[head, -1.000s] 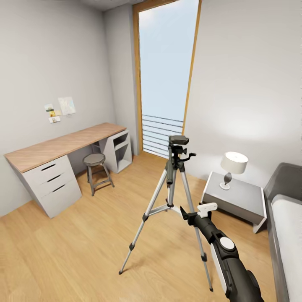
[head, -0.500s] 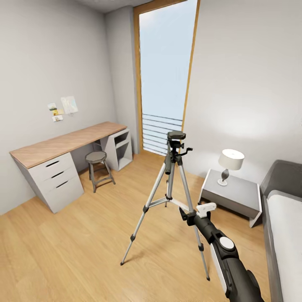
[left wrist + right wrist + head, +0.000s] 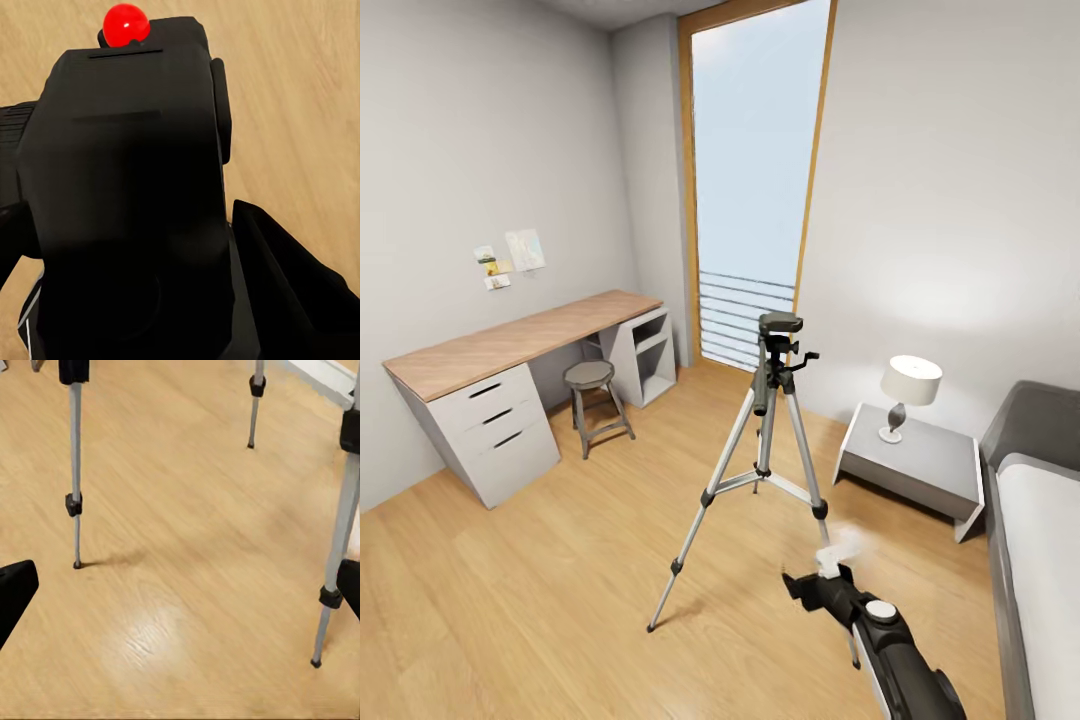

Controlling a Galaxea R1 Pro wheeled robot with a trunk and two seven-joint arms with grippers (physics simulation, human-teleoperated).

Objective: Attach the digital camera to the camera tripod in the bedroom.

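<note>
The camera tripod [image 3: 775,400] stands on the bedroom's wood floor in the middle of the head view, its silver legs spread and its black head [image 3: 781,323] bare on top. The digital camera [image 3: 135,150], black with a red dot [image 3: 125,24], sits close in the left wrist view with my left gripper [image 3: 150,247] shut on it. My right gripper [image 3: 797,585] hangs low in front of the tripod, near its right leg. In the right wrist view the right gripper [image 3: 180,585] is open and empty, with the tripod legs [image 3: 75,472] beyond it.
A wood-topped desk [image 3: 510,345] with white drawers lines the left wall, a round stool [image 3: 590,378] beside it. A grey nightstand [image 3: 920,465] with a lamp [image 3: 909,385] stands right of the tripod. The bed [image 3: 1040,540] runs along the right edge. A tall window [image 3: 755,170] fills the far wall.
The view shifted slightly a second ago, then held still. My right arm has dropped and drawn back toward me, lower beside the tripod's right leg. The tripod has not moved.
</note>
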